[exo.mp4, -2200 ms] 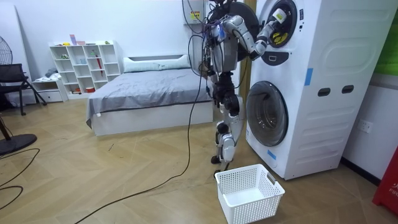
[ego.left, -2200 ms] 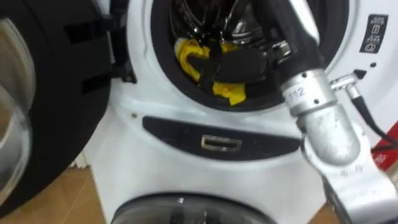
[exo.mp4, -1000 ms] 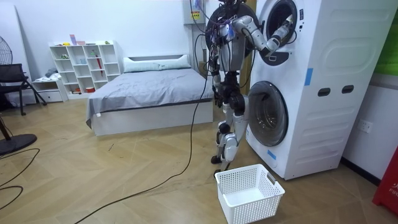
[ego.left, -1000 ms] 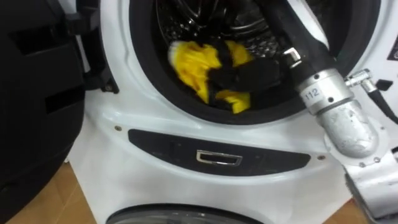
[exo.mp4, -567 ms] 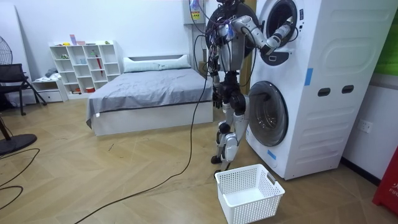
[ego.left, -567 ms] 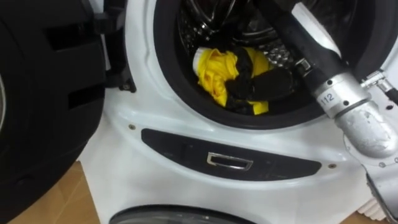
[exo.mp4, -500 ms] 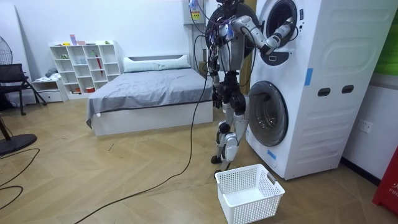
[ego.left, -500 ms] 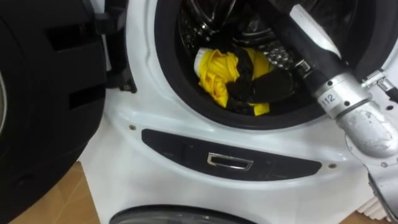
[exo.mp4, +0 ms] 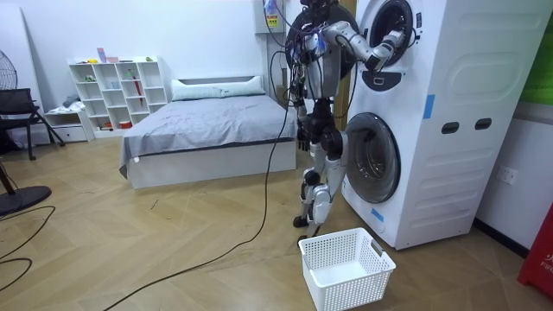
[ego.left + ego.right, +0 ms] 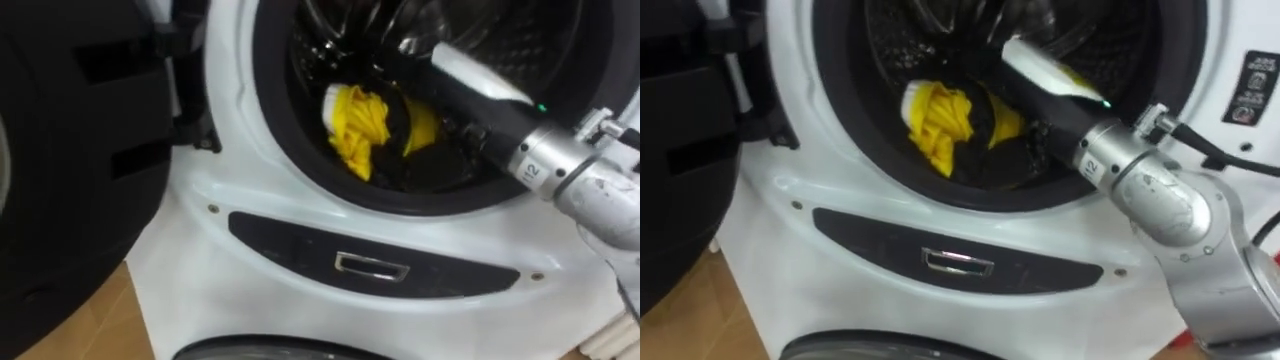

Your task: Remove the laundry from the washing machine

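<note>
My right hand (image 10: pixel 398 150) lies dark against the crumpled yellow cloth (image 10: pixel 355 128) in the white washing machine (image 10: pixel 225 150) — I cannot tell its grip; the cloth's long axis runs roughly upright.

The yellow garment (image 10: pixel 358 122) sits crumpled in a bunch at the front of the washing machine drum (image 10: pixel 520 35); the dark right robot hand (image 10: pixel 398 142) is open over its middle; yellow folds show either side of the fingers.
</note>
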Controlling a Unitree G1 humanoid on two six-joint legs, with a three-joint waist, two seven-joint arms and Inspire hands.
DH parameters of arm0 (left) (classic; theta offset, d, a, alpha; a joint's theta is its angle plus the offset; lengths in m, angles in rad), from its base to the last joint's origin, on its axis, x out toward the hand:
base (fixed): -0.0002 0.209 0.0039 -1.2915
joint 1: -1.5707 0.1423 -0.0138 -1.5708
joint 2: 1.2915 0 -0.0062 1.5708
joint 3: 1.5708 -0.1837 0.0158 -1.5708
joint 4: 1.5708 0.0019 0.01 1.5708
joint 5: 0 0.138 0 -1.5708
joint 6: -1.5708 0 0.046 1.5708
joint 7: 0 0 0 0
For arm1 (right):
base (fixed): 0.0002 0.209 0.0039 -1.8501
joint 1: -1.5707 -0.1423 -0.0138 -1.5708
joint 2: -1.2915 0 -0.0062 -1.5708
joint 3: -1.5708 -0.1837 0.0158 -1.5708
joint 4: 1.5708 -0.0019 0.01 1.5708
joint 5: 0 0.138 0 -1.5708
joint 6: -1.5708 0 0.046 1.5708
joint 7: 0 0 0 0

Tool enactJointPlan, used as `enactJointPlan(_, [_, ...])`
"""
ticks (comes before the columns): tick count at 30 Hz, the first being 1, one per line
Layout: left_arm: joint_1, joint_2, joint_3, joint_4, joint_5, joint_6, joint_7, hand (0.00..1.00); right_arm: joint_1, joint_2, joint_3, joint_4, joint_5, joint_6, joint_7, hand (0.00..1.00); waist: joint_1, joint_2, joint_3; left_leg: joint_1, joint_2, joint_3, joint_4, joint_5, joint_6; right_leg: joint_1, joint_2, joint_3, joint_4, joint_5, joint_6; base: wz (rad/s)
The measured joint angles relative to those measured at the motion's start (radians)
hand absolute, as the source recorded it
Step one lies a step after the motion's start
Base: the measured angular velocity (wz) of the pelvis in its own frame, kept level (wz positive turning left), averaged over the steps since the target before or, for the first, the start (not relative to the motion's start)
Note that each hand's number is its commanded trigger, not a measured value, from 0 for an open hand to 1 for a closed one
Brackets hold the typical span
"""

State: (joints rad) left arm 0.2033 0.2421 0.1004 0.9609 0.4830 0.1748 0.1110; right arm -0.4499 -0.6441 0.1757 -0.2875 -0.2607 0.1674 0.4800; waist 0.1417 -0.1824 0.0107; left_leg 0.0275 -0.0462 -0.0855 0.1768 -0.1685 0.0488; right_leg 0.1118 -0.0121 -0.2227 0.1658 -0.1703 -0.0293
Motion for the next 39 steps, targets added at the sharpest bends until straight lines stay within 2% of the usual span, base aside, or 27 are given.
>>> enactJointPlan(2, [-0.017,0.018,-0.006,0.004,0.000,0.001,-0.011,0.00,-0.001,-0.018,0.001,0.000,-0.010,0.010,0.028,1.00,0.014,-0.012,0.0044,0.000,0.000,0.000,-0.006,0.000,-0.001,-0.003,0.001,0.000,0.000,0.000,0.000,-0.07])
enactJointPlan(6, [-0.034,0.026,-0.007,0.002,0.002,0.009,-0.017,0.00,-0.001,-0.024,0.004,-0.001,-0.055,0.043,0.057,1.00,0.036,-0.024,0.0036,0.000,-0.003,0.002,-0.004,0.000,0.000,-0.005,0.004,0.000,0.001,0.000,0.000,-0.06])
enactJointPlan(8, [-0.038,0.027,-0.008,0.001,0.002,0.018,-0.018,0.00,-0.004,-0.024,0.000,0.004,-0.102,0.069,0.053,1.00,0.048,-0.030,0.0005,0.000,-0.004,0.002,-0.001,0.000,0.000,-0.005,0.003,0.000,0.002,0.000,0.000,0.00])
enactJointPlan(13, [-0.043,0.045,-0.026,0.000,0.001,0.022,-0.036,0.00,-0.040,-0.024,0.004,0.028,-0.192,0.093,0.050,1.00,0.064,-0.031,0.0010,0.000,-0.004,0.000,0.013,0.000,0.000,-0.009,0.002,-0.005,0.002,0.001,0.001,0.04])
enactJointPlan(18, [-0.044,0.047,-0.026,0.000,0.002,0.027,-0.039,0.00,-0.038,-0.024,0.013,-0.005,-0.248,0.112,0.058,1.00,0.079,-0.031,0.0009,-0.001,-0.004,0.000,0.012,-0.001,0.001,-0.007,0.002,-0.006,0.002,0.001,0.001,0.00])
enactJointPlan(22, [-0.044,0.047,-0.038,-0.004,-0.005,0.027,-0.035,0.00,-0.039,-0.024,0.028,-0.030,-0.259,0.118,0.055,1.00,0.077,-0.027,0.0010,-0.001,-0.002,0.003,0.011,0.000,0.001,-0.006,0.002,0.001,0.002,0.001,0.001,-0.01])
enactJointPlan(26, [-0.041,0.048,-0.067,-0.030,-0.018,0.025,-0.024,0.00,-0.039,-0.024,0.032,-0.050,-0.259,0.115,0.038,1.00,0.056,-0.018,0.0011,-0.008,-0.003,0.000,0.010,0.000,0.001,-0.009,0.002,0.000,0.001,0.000,0.001,0.02])
enactJointPlan(28, [-0.029,0.047,-0.067,-0.048,-0.011,0.013,-0.016,0.00,-0.034,-0.024,0.033,-0.087,-0.258,0.114,0.038,1.00,0.042,-0.008,-0.0017,-0.006,-0.003,0.004,0.007,0.000,0.001,-0.011,0.003,0.004,0.001,0.000,0.001,-0.02])
enactJointPlan(30, [-0.008,0.046,-0.064,-0.061,-0.011,0.009,-0.005,0.00,-0.026,-0.024,0.028,-0.116,-0.240,0.107,0.036,1.00,0.030,0.001,-0.0045,-0.002,-0.001,0.017,0.005,0.000,0.001,-0.012,0.004,0.012,0.001,0.000,0.001,-0.09])
enactJointPlan(32, [0.021,0.045,-0.060,-0.088,-0.012,0.005,0.010,0.00,0.006,-0.024,-0.012,-0.147,-0.191,0.081,0.031,1.00,0.003,0.009,-0.0036,0.000,0.000,0.020,0.002,-0.001,0.002,-0.012,0.006,0.033,0.001,0.000,0.001,-0.04])
enactJointPlan(33, [0.025,0.045,-0.059,-0.089,-0.014,0.003,0.015,0.00,0.015,-0.024,-0.022,-0.159,-0.174,0.080,0.029,1.00,-0.005,0.010,-0.0038,0.000,0.000,0.020,0.001,-0.001,0.002,-0.013,0.005,0.034,0.001,0.000,0.001,0.04])
enactJointPlan(35, [0.033,0.033,-0.035,-0.090,-0.010,-0.007,0.019,0.00,0.081,-0.022,-0.082,-0.212,-0.127,0.053,0.016,1.00,-0.011,0.015,-0.0057,0.003,0.001,0.025,-0.007,-0.001,0.002,-0.015,0.001,0.050,0.000,0.000,0.001,0.00])
enactJointPlan(37, [0.047,0.013,-0.015,-0.075,-0.008,-0.031,0.044,0.00,0.187,0.000,-0.152,-0.294,-0.124,-0.011,-0.016,1.00,-0.038,0.020,-0.0050,0.005,0.001,0.044,-0.007,-0.001,0.003,-0.016,-0.001,0.077,-0.004,0.000,0.001,0.14])
enactJointPlan(39, [0.054,0.003,0.001,-0.056,-0.008,-0.051,0.057,0.00,0.261,0.014,-0.207,-0.331,-0.084,-0.048,-0.037,1.00,-0.052,0.023,-0.0057,0.011,0.001,0.073,-0.008,-0.002,0.005,-0.007,-0.002,0.095,-0.013,0.001,0.001,0.07])
